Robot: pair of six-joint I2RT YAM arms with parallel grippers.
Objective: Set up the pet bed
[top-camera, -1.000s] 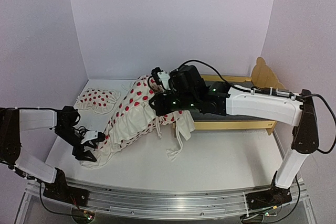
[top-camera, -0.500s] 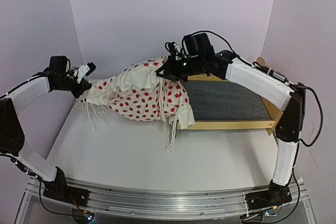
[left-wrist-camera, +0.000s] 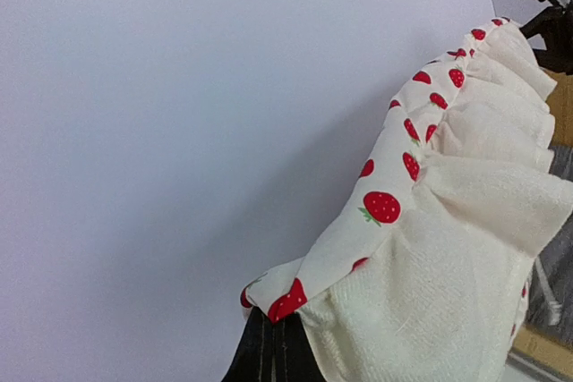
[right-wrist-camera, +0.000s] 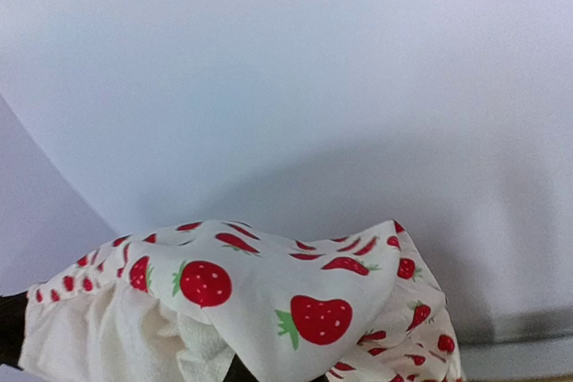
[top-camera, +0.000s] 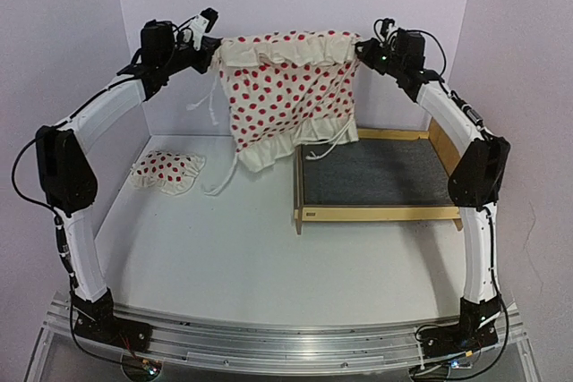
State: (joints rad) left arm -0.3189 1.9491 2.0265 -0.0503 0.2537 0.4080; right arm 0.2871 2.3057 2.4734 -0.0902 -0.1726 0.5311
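Raised now, your blanket (top-camera: 286, 100) hangs upper centre, left gripper (top-camera: 215, 43) and right gripper (top-camera: 362, 50) pinching corners; a slip could miss the bed (top-camera: 376, 213).

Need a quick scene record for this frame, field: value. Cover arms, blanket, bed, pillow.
left pincer: shut on one top corner of the strawberry-print blanket
right pincer: shut on the other top corner
blanket: raised high, spread flat between both arms, ruffle along the top
pet bed: on the table, right arm's side, grey felt base bare
pillow: on the table, left arm's side, apart from the bed
status: blanket not yet laid on the bed
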